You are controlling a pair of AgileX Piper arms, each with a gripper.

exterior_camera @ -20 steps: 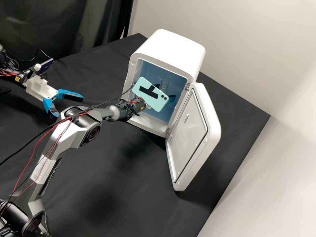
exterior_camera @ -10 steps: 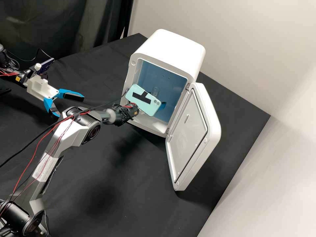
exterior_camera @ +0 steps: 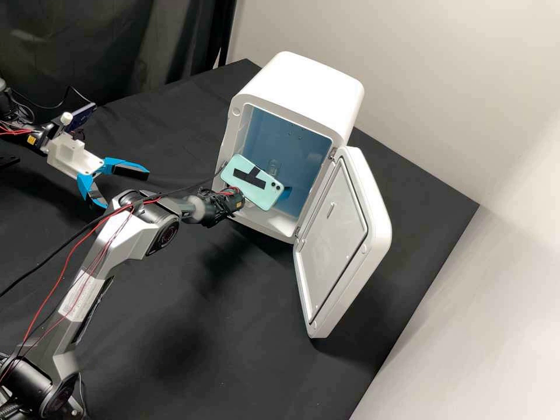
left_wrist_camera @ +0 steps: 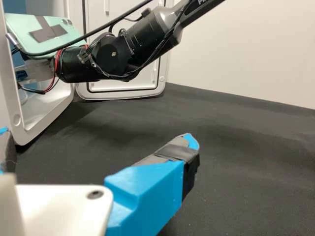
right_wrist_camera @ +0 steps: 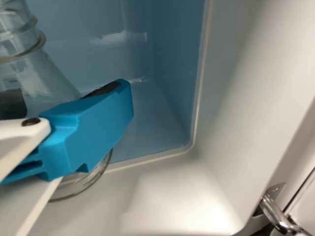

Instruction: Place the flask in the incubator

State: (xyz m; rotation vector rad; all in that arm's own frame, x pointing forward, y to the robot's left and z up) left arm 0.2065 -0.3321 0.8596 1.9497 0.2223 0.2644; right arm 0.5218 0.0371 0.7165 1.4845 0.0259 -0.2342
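Observation:
The white incubator (exterior_camera: 303, 87) stands at the back of the black bench, blue inside, its door (exterior_camera: 344, 233) swung open to the right. The clear glass flask (right_wrist_camera: 29, 73) is upright inside, its base low at the front of the blue floor. In the high view its neck (exterior_camera: 273, 167) peeks over the wrist. My right gripper (right_wrist_camera: 54, 93) reaches into the opening and is shut on the flask, one blue finger (right_wrist_camera: 93, 128) lying against the glass. My left gripper (exterior_camera: 119, 185) hangs open over the bench, left of the incubator, holding nothing.
A mint-green phone (exterior_camera: 252, 179) sits on the right arm's wrist and covers most of that gripper in the high view. The right arm's forearm (left_wrist_camera: 128, 46) spans the space in front of the opening. Cables and a dark curtain lie at the far left.
The right wrist and the flask have come down inside the incubator, from mid-height to near the floor. The left arm has kept still.

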